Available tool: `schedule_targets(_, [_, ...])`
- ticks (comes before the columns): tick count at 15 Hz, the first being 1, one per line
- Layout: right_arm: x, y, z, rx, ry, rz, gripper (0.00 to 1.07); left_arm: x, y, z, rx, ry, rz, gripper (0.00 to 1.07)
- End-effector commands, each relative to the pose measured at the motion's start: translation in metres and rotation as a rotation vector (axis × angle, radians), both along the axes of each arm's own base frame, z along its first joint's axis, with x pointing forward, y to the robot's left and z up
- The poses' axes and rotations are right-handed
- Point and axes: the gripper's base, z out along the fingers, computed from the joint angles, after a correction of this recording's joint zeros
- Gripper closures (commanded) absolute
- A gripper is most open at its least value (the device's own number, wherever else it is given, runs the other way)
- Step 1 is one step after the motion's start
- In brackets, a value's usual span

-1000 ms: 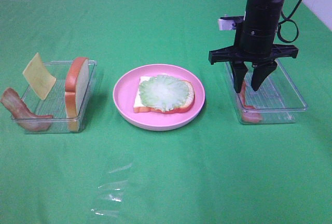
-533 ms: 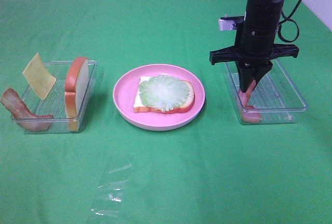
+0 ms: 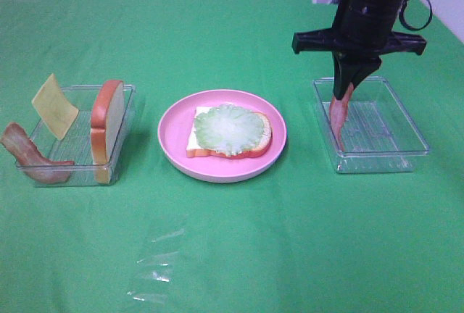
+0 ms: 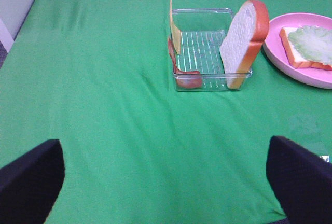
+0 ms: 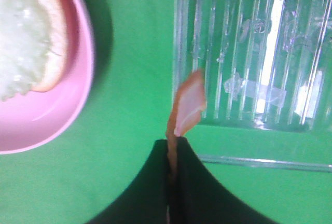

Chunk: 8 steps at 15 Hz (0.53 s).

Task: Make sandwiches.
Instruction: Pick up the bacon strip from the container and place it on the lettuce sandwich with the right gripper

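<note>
Right gripper (image 3: 346,90): we find its fingers clenched on the top end of a bacon strip (image 3: 338,121), raised over the left side of the right tray (image 3: 395,150).
Held bacon strip: hangs straight down from the fingers. In the right wrist view its free end (image 5: 187,105) curls over the tray's edge. We cannot tell whether the tip touches the tray.
Left gripper (image 4: 163,154): fingers spread wide and grasping nothing, above bare cloth, with the left tray (image 4: 207,81) ahead of it.
Plate (image 3: 172,135): pink and round, between the two trays.
Bread slice (image 3: 197,145): lies flat on the plate.
Lettuce leaf (image 3: 230,128): spread on top of that slice.
Left tray, contents: we count a second bread slice (image 3: 107,119) standing on edge against the right wall, a cheese square (image 3: 54,106) leaning at the left, and a second bacon strip (image 3: 25,152) draped over the left wall.
Cloth (image 3: 304,255): green, under everything.
Clear film (image 3: 156,273): lies flat on the cloth, nearer the camera than the plate.
</note>
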Motion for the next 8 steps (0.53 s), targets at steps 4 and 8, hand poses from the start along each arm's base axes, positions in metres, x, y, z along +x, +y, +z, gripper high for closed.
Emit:
schedule_targets(4, [-0.011,0.034,0.039,0.44,-0.073,0.047,1.07,-0.002,0.0,-0.001,-0.002,-0.018,0.0,0.09])
schedule_targets(8, [0.004,0.078,0.02,0.756,-0.122,0.092,1.07,-0.002,0.0,-0.001,-0.002,-0.018,0.0,0.09])
